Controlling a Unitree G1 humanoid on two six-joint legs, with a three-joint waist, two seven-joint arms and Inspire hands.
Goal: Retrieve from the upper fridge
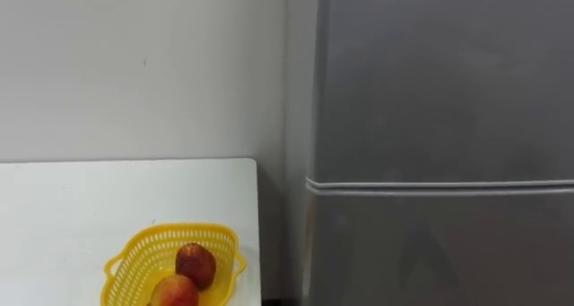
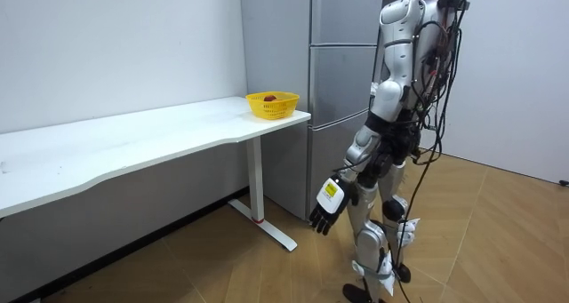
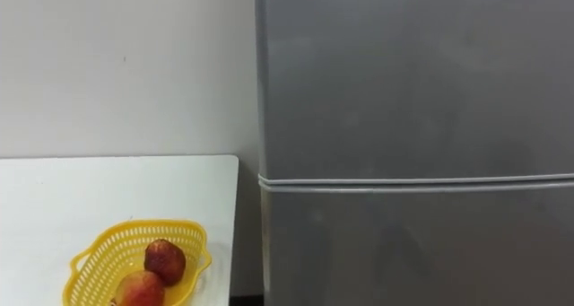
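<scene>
The grey fridge stands shut straight ahead of me, its upper door [image 1: 439, 82] above a seam and its lower door [image 1: 439, 252] below. No handle shows on either door. In the room view I stand upright about a step from the fridge [image 2: 342, 72], facing it. My left hand [image 2: 331, 203] hangs low beside my thigh with relaxed fingers and holds nothing.
A white table [image 1: 81, 207] stands against the wall left of the fridge. Near its right end sits a yellow mesh basket [image 1: 179, 231] with two reddish fruits [image 1: 195, 264] in it. A narrow gap separates table and fridge. Wooden floor lies behind me.
</scene>
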